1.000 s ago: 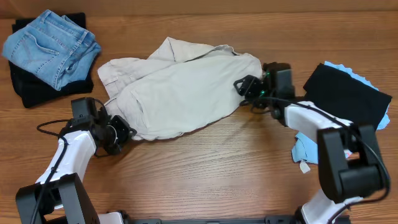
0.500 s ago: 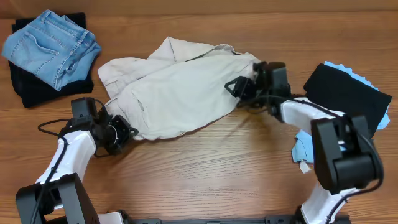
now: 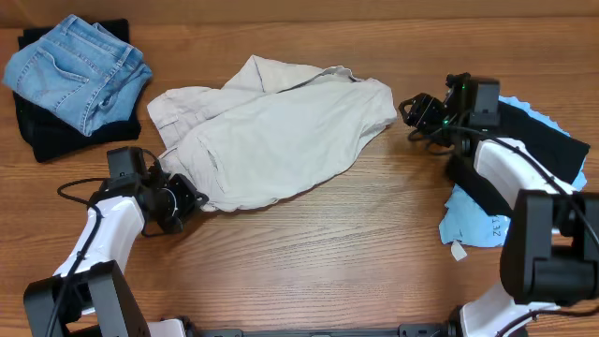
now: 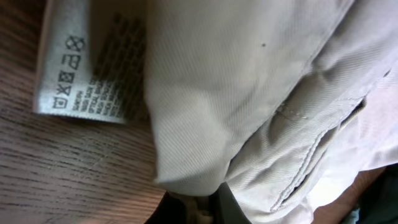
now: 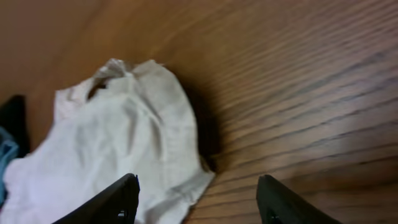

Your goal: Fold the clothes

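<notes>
The pale beige trousers lie crumpled across the middle of the table. My left gripper is shut on their lower left edge; in the left wrist view the beige cloth fills the frame, with the white care label lying on the wood. My right gripper is open and empty, just right of the trousers' right end. In the right wrist view the trousers' end lies ahead of the spread fingers.
Folded blue jeans sit on a black garment at the back left. A black garment lies over light blue cloth at the right. Bare wood runs along the front.
My right gripper has moved away from the trousers' right end and drawn back to the right, opening. The left arm has not moved.
</notes>
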`<state>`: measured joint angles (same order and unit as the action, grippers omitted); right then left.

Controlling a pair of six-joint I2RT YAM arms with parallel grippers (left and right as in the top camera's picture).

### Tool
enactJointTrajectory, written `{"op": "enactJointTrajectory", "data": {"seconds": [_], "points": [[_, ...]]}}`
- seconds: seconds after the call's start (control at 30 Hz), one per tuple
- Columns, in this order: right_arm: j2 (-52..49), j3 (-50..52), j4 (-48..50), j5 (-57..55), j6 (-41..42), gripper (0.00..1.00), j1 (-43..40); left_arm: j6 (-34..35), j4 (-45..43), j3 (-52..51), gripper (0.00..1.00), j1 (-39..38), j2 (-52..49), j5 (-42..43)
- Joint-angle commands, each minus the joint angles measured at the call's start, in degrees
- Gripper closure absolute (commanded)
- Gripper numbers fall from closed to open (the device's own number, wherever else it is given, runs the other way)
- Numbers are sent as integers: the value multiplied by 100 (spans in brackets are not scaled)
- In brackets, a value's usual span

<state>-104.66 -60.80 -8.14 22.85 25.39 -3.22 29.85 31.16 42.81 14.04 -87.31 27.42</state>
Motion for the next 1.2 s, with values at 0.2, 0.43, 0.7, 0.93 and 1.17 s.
{"op": "enactJointTrajectory", "data": {"seconds": [0.2, 0.43, 0.7, 0.93, 1.17], "points": [[-1180, -79, 1095, 782, -446, 36, 205, -116, 35, 140, 96, 42, -33, 114], [-1311, -79, 1322, 966, -444, 36, 675, -118, 31, 140, 95, 42, -31, 59], [-1180, -127, 1093, 986, -391, 92, 629, -157, 52, 140, 95, 42, -31, 52], [459, -197, -428, -138, -111, 96, 389, -157, 52, 140, 94, 42, -31, 57], [2028, -197, -1976, -1541, 616, 96, 389, -157, 61, 140, 95, 42, -31, 57]]}}
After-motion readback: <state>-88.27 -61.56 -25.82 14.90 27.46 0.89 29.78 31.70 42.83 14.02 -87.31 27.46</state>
